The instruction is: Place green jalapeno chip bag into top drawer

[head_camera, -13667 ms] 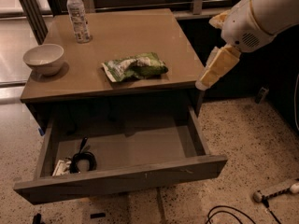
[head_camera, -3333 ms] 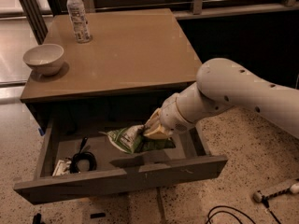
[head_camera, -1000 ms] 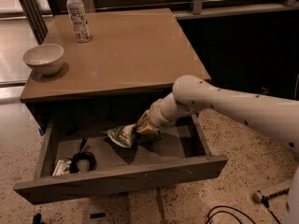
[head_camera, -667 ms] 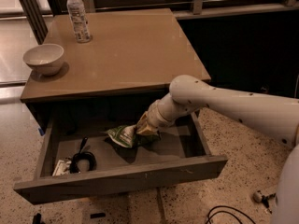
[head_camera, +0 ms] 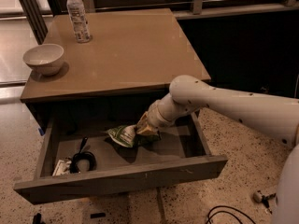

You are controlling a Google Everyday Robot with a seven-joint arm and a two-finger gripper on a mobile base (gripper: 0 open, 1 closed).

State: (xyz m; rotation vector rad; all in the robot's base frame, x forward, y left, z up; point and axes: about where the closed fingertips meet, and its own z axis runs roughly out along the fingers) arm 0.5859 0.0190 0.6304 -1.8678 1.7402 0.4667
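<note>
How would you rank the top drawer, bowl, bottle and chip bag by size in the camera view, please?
1. top drawer
2. bowl and chip bag: alike; pincer, inside the drawer, covers the bag's end
3. bottle, farther away, unsure

Count's 1 table (head_camera: 140,45), 1 bottle (head_camera: 78,15), 1 bowl (head_camera: 44,59), 1 top drawer (head_camera: 121,178), 1 green jalapeno chip bag (head_camera: 122,135), plus 1 gripper (head_camera: 144,127) down inside that drawer.

white bowl (head_camera: 44,58) and clear bottle (head_camera: 78,15) on table (head_camera: 135,45).

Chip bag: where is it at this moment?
In the camera view, the chip bag is inside the open drawer, near its middle, with the gripper at the bag's right end and a black object further left.
</note>
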